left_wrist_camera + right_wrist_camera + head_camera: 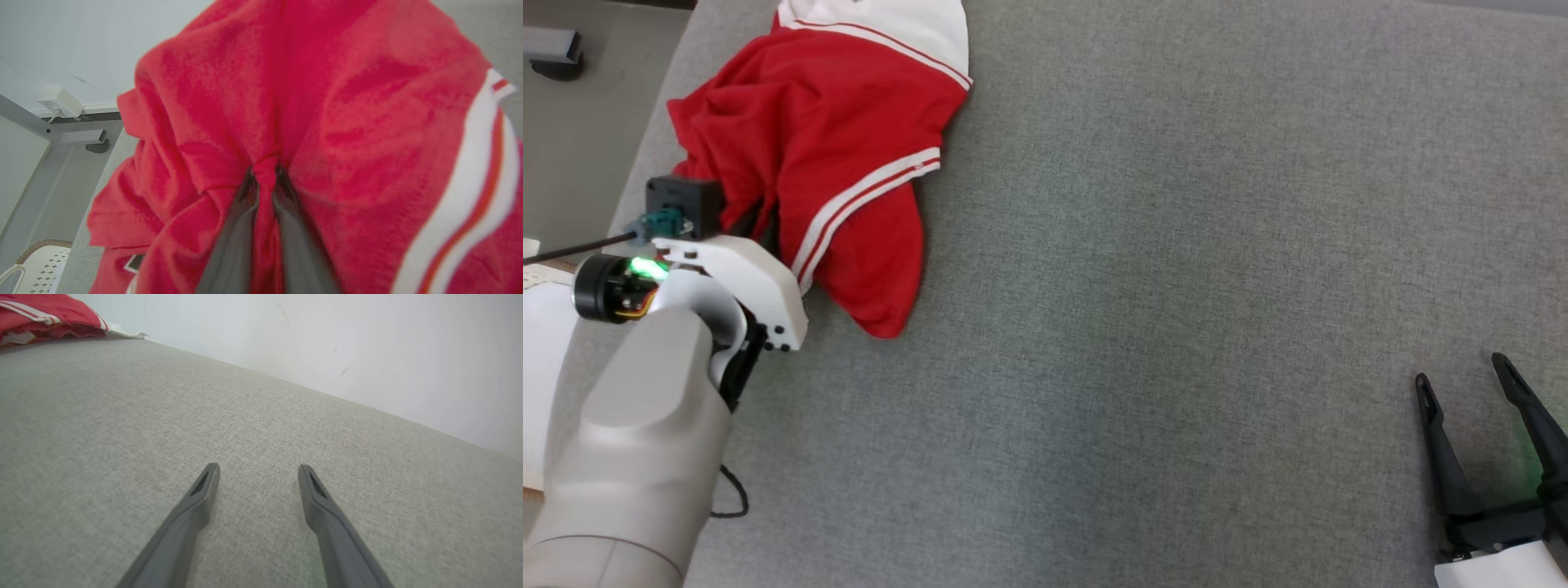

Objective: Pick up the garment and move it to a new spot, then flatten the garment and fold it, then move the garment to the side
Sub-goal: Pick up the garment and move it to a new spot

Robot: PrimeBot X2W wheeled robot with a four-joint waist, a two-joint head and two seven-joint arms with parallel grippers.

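Observation:
The garment [825,139] is a crumpled red shirt with white stripes and a white part, lying at the far left of the grey surface. In the left wrist view my left gripper [264,173] is shut on a pinched fold of the red garment [327,106], cloth bunched between the two grey fingers. In the head view the fingertips are hidden under the cloth; the pale left wrist [743,286] reaches into the garment's near left edge. My right gripper [1462,371] stands open at the lower right, far from the garment, nothing between its fingers [204,486]. The garment [45,316] lies at that view's upper left.
The grey fabric surface [1176,327] spreads wide to the right of the garment. Its left edge [645,147] runs close beside the garment, with floor beyond. A pale wall [327,343] rises behind the surface. A white woven chair [36,265] stands off the left side.

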